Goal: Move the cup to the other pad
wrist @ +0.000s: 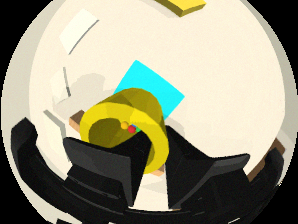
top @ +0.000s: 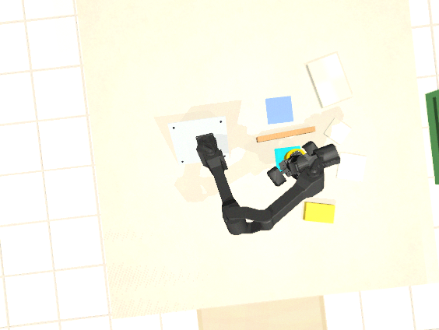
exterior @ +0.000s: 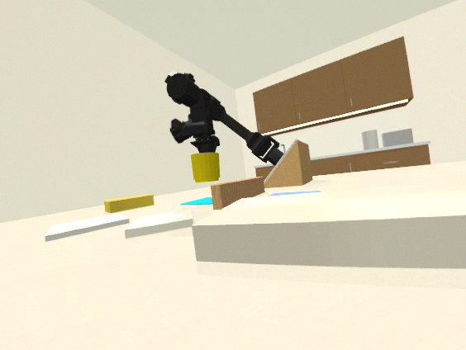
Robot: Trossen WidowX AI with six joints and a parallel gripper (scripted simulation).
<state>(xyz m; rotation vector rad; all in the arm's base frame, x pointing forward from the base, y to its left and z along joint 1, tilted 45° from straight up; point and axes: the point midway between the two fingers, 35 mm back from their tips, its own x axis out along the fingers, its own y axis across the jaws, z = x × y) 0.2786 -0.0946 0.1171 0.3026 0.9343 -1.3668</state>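
The cream table (top: pixel 156 233) fills most of the top view, and the black arm (top: pixel 249 215) bends across it from its white base plate (top: pixel 183 134) out toward the right. A large pale slab (exterior: pixel 330 239) lies in the foreground of the exterior view, with two flat white plates (exterior: pixel 87 226) beside it. A narrow wooden bar (top: pixel 286 134) lies between the light blue pad (top: pixel 279 110) and the cyan pad (top: pixel 281 154). A yellow block (top: pixel 319 212) sits near the arm's elbow, well apart from both pads. The gripper (exterior: pixel 205 145) points downward and its jaws are closed nearly all the way on the rim of the yellow cup (exterior: pixel 205 167). The cup hangs upright in the air above the cyan pad, clear of its surface, on the near side of the wooden bar from the blue pad. In the wrist view a few small coloured marbles (wrist: pixel 129 127) sit inside the cup.
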